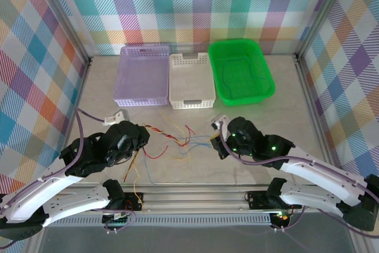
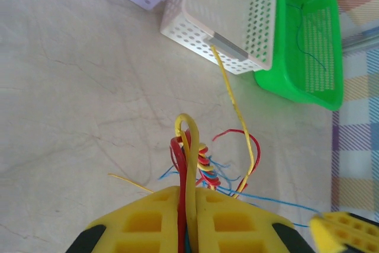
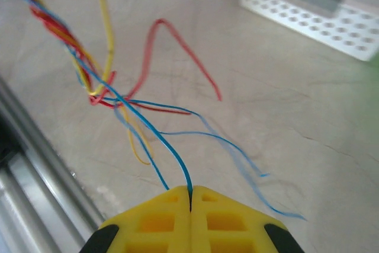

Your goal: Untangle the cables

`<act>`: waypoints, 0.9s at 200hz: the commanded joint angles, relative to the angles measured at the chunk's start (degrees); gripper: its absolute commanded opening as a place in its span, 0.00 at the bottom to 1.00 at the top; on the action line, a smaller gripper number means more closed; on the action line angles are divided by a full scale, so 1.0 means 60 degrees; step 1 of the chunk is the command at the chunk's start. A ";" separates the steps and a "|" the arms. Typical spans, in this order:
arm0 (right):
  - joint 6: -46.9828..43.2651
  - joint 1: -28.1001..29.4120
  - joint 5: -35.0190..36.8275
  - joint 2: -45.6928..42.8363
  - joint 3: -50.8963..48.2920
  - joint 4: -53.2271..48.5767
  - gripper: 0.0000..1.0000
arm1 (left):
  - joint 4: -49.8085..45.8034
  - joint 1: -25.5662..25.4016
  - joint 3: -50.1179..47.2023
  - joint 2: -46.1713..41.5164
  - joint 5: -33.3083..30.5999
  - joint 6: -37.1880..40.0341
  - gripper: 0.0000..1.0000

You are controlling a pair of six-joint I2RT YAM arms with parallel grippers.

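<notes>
- Grip: left jaws pinch red-yellow cables (image 2: 189, 170); right jaws pinch blue cable (image 3: 172, 149).
- Separate slowly; twist (image 2: 205, 167) just ahead of left jaws could tighten.

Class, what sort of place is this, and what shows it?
Likely a robot work cell: colourful checked walls, a silver aluminium frame, and three perforated plastic baskets on a pale marbled table.

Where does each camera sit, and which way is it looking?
Top external: above, behind the arms, looking down on table, cables, white basket; both arms, left gripper, right gripper show.
Left wrist: behind the left gripper, facing the white basket; its yellow fingers pinch red and yellow cables.
Right wrist: behind the right gripper, facing the cables; its yellow fingers pinch a blue cable.
All three see the cables and white basket.
</notes>
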 commanded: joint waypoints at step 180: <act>-0.0813 -0.2382 0.1916 0.0181 0.6369 -0.3259 0.00 | -0.0273 0.0571 -0.1057 -0.0307 -0.0182 0.1020 0.00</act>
